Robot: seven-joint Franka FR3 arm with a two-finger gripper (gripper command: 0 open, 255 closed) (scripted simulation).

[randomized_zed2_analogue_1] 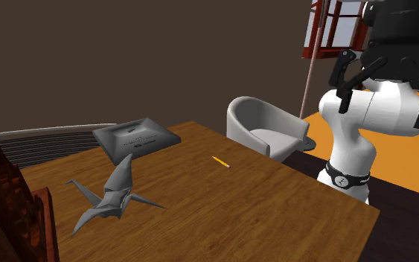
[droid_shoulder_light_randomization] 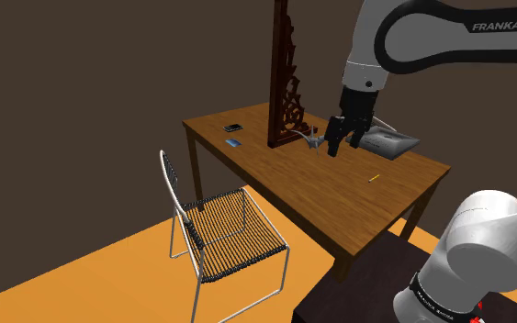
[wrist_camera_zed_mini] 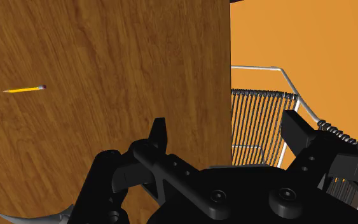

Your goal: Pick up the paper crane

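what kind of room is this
Likely a home study or living room: a wooden table with a pencil on it, a wire chair beside it, and a pale armchair nearby.

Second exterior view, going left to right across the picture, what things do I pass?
Dark carved wooden piece → grey paper crane → yellow pencil → white armchair → white arm. The flat grey object behind the crane overlaps it sideways, so it is left out.
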